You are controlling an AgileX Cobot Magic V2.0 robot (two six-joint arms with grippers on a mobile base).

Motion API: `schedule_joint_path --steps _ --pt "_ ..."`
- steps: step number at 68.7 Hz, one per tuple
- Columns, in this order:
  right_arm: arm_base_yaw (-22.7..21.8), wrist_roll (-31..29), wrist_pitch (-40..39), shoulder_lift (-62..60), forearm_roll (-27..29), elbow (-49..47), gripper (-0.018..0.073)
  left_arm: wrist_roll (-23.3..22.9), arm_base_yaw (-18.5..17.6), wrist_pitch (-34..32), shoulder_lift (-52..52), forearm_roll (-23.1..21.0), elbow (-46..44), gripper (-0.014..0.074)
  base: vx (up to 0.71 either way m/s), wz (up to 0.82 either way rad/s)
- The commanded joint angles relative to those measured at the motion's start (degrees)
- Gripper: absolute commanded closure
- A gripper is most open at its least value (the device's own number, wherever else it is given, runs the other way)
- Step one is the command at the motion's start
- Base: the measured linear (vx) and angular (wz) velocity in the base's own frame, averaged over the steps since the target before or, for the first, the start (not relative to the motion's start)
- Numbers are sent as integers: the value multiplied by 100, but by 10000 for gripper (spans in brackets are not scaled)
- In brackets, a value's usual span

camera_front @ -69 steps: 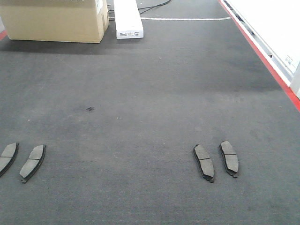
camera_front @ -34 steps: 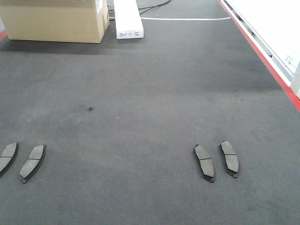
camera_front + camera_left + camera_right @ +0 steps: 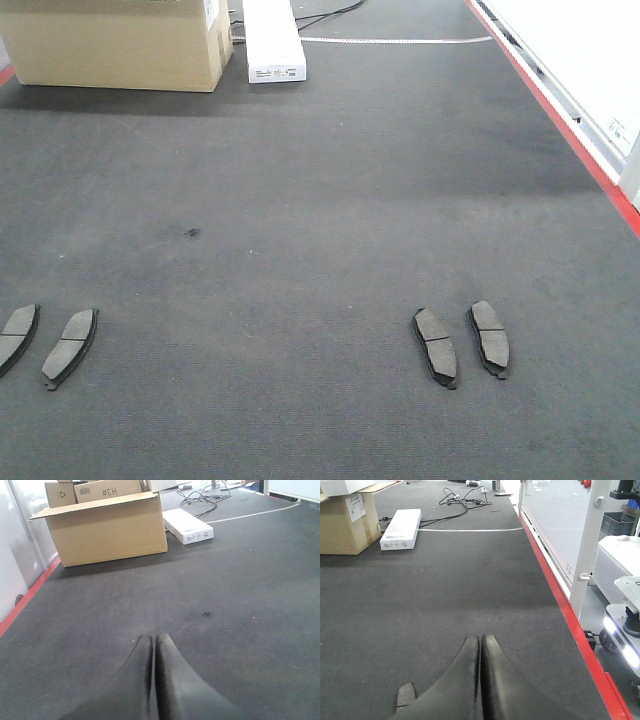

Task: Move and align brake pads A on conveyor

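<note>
Four brake pads lie flat on the charcoal conveyor [image 3: 320, 200] in the front view. Two sit at the near left, one [image 3: 69, 346] whole and one [image 3: 16, 335] cut by the frame edge. Two more lie side by side at the near right, the inner [image 3: 436, 345] and the outer [image 3: 490, 337]. My left gripper [image 3: 154, 639] is shut with nothing between its fingers, above bare belt. The right gripper [image 3: 481, 639] is shut too and holds nothing; the tip of one pad [image 3: 406, 695] peeks out at its lower left. Neither gripper shows in the front view.
A cardboard box [image 3: 120, 42] and a white flat box [image 3: 271, 40] stand at the belt's far end, with cables [image 3: 460, 500] behind them. A red strip [image 3: 560, 120] runs along the right edge, next to a white panel [image 3: 547, 515] and post [image 3: 585, 555].
</note>
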Motion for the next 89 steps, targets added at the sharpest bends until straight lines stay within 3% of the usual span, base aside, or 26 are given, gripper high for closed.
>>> schedule_joint_path --steps 1,16,26,34,44,63,89 --pt "-41 4 -387 36 -93 -149 566 -12 0 -398 63 14 -137 602 0 0" --pt "-41 4 -387 36 -93 -149 566 -7 0 -597 63 9 101 602 0 0" --pt "-41 4 -387 36 -93 -149 566 -7 166 -933 63 -726 567 602 0 0" --pt "-41 4 -387 36 -93 -149 566 -7 413 -1044 36 -1055 856 602 0 0" --pt "-41 4 -387 36 -93 -149 566 -7 467 -1183 -310 -1050 1191 602 0 0" --pt "-41 4 -387 36 -93 -149 566 -18 467 -2746 -1463 -1075 2776 602 0 0" --pt "-41 4 -374 35 -108 -149 566 -4 467 -2524 -1422 -1044 2752 602 0 0"
